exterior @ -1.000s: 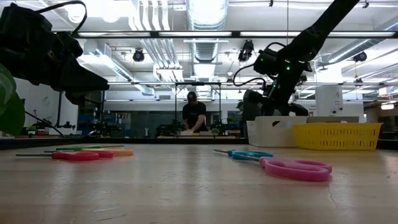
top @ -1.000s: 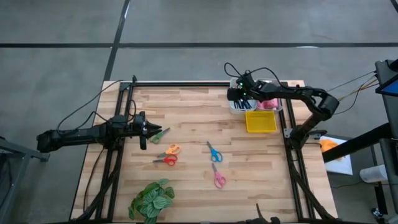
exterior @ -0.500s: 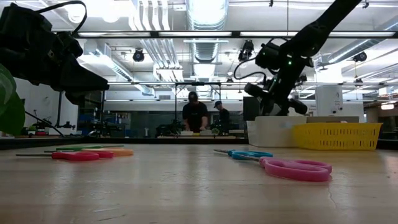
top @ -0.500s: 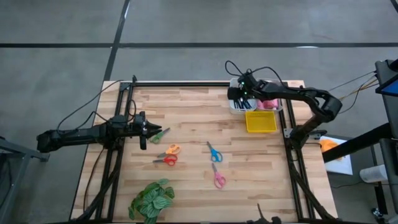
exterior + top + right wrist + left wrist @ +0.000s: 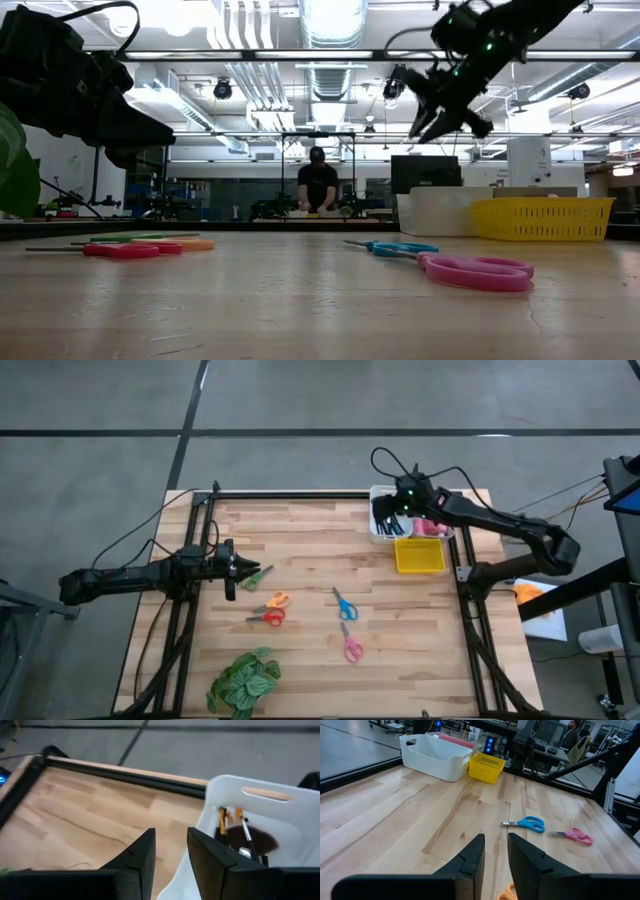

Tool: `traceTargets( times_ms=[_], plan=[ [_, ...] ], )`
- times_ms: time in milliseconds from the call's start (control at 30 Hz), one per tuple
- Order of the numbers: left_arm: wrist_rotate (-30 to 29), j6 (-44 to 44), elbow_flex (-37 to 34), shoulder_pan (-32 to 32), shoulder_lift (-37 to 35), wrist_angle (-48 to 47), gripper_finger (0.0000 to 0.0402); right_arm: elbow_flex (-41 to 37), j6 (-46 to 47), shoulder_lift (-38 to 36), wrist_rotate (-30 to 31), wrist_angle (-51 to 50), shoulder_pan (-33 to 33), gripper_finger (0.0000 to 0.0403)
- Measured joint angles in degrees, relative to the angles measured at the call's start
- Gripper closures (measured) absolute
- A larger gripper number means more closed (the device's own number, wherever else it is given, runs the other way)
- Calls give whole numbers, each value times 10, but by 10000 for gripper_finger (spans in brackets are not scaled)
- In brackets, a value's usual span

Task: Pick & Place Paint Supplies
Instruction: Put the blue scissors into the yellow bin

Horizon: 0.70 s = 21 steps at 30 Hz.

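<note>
Five small scissors lie flat on the wooden table: green [image 5: 258,576], orange [image 5: 277,601], red [image 5: 268,617], blue [image 5: 345,604] and pink [image 5: 351,646]. My left gripper [image 5: 240,568] hovers beside the green pair, open [image 5: 495,852] with nothing between its fingers. My right gripper [image 5: 384,518] hangs high over the white bin [image 5: 377,536], open and empty [image 5: 171,847]. In the bin lie thin brushes [image 5: 240,835], and in another bin beside it pink tubes [image 5: 430,527].
A yellow basket [image 5: 419,556] stands next to the white bin at the far right. A green leafy plant [image 5: 243,680] sits at the near left. Black frame rails [image 5: 290,494] run along the table's edges. A person [image 5: 317,185] stands in the room behind.
My right gripper has risen out of the white bin to well above its rim and has tipped closer to level, with nothing in its fingers.
</note>
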Motion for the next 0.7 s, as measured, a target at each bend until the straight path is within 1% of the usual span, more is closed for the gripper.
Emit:
traceTargets(
  times_ms=[167,300,567,700],
  plan=[
    [0,0,0,0,0,0,315,0,-31,-41,15,-16,54,292],
    [0,0,0,0,0,0,315,0,-33,-55,16,-21,100,292],
    [0,0,0,0,0,0,315,0,-23,-47,16,-41,203,292],
    [0,0,0,0,0,0,315,0,10,-37,16,-64,262,291]
  ],
)
